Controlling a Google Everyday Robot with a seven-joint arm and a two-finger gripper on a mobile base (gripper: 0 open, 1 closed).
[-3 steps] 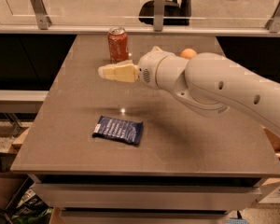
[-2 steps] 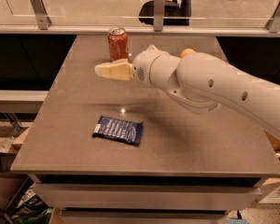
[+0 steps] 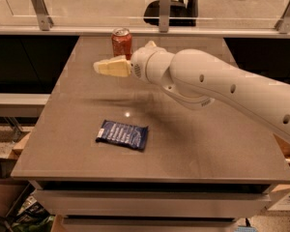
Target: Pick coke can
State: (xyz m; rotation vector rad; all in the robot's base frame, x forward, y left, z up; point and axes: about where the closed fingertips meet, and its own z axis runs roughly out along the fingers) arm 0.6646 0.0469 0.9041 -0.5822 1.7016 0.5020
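The coke can (image 3: 122,43) is red with a silver top and stands upright near the far edge of the grey-brown table (image 3: 217,144), left of centre. My gripper (image 3: 104,66) is cream-coloured and points left, above the table. It sits just in front of and slightly left of the can, at about the height of its lower half, and is apart from it. It holds nothing that I can see. My white arm (image 3: 222,86) reaches in from the right across the table's far half. The round orange fruit is hidden.
A flat dark-blue snack packet (image 3: 122,134) lies on the near-left part of the table. A glass railing with metal posts (image 3: 165,8) runs behind the far edge. A dark office chair (image 3: 176,6) stands beyond the railing.
My arm and gripper have moved a little left along the front of the can. The orange fruit seen earlier beside my arm is now covered by it. The can and packet have not moved.
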